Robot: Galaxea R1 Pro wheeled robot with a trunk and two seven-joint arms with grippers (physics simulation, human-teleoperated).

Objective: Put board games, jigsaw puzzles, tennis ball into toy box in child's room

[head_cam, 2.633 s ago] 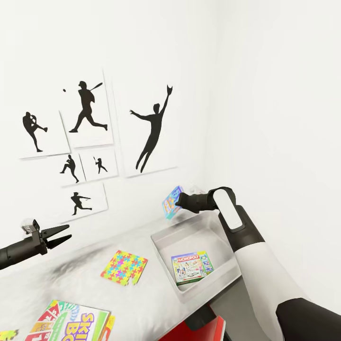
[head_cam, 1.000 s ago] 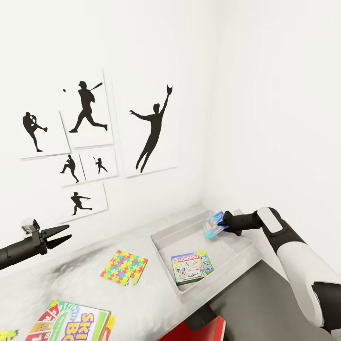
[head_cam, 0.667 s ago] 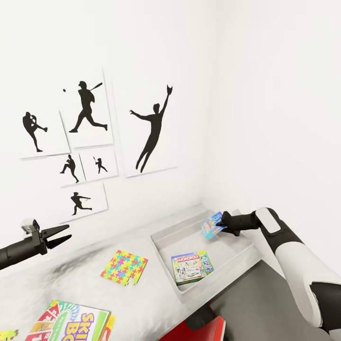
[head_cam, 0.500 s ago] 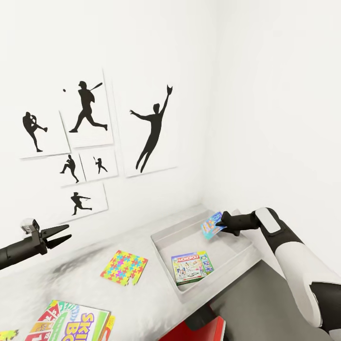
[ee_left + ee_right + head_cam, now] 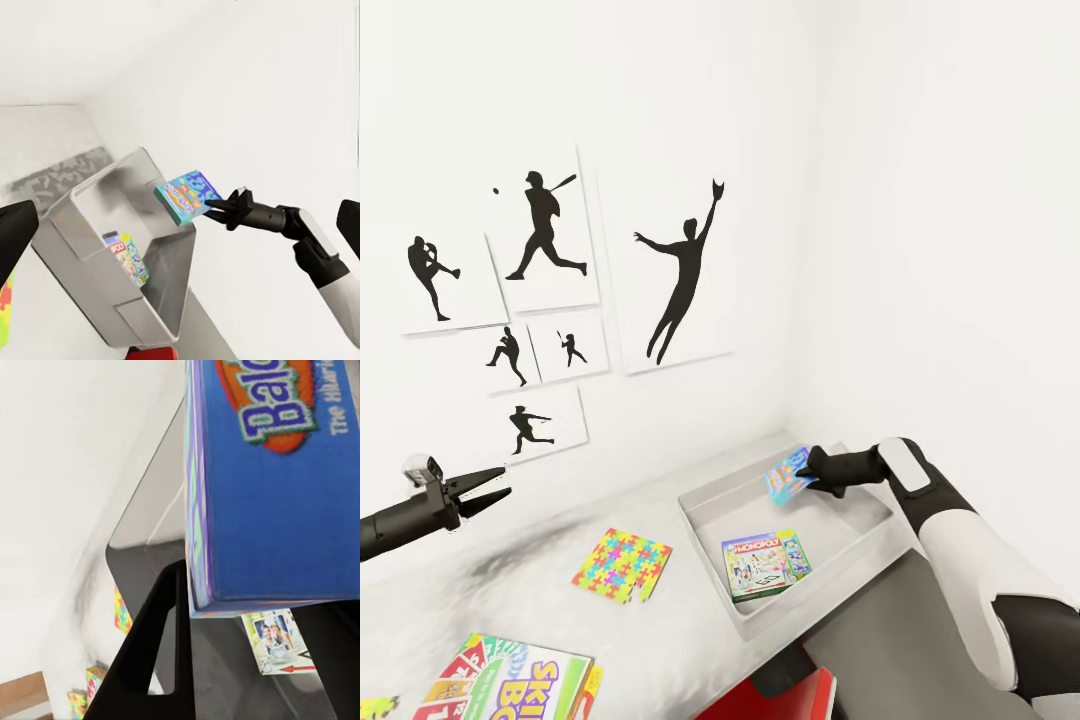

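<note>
**A:** so what's the right gripper doing? Clamped on the small blue-teal board game, pinching its right edge, held in the air over the far right part of the toy box. The box is tipped up, long axis running roughly near-left to far-right, printed face turned toward the head camera.

**B:** yep, and the left wrist view backs that up: blue-teal board game clear of the toy box, not touching it, right gripper on its edge. The right wrist view adds the orange oval behind the lettering on the blue lid and one black finger along its side; the other finger is hidden behind the box.

**A:** left gripper?

**B:** spread open, holding nothing, hanging over the table at the far left.

**A:** Monopoly lies flat in the near part of the toy box. One jigsaw puzzle sits left of it on the table. Skip-Bo is cut off at the near edge.
</note>
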